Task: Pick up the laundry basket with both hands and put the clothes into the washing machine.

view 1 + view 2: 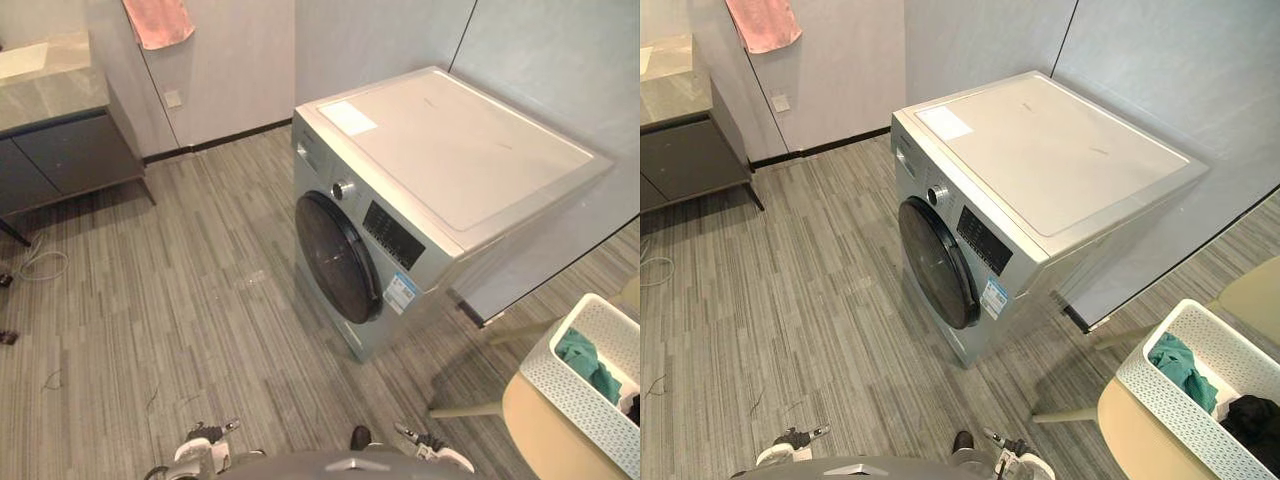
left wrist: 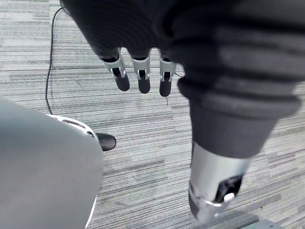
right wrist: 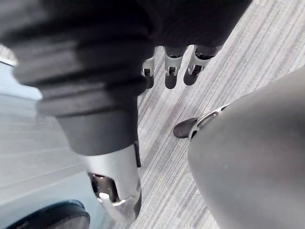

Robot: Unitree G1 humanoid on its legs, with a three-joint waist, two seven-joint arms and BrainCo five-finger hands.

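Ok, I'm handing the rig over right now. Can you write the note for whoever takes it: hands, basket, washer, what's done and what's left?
Left hand: open, hanging at the robot's side, holding nothing.
Right hand: open, likewise empty at the side.
Laundry basket: on a pale chair to the robot's right, with a teal garment and a dark garment inside.
Washing machine: ahead, its round door looks shut.
Done: nothing yet; the basket is untouched.
Left: turn to the basket, lift it with both hands, open the door, load both garments.
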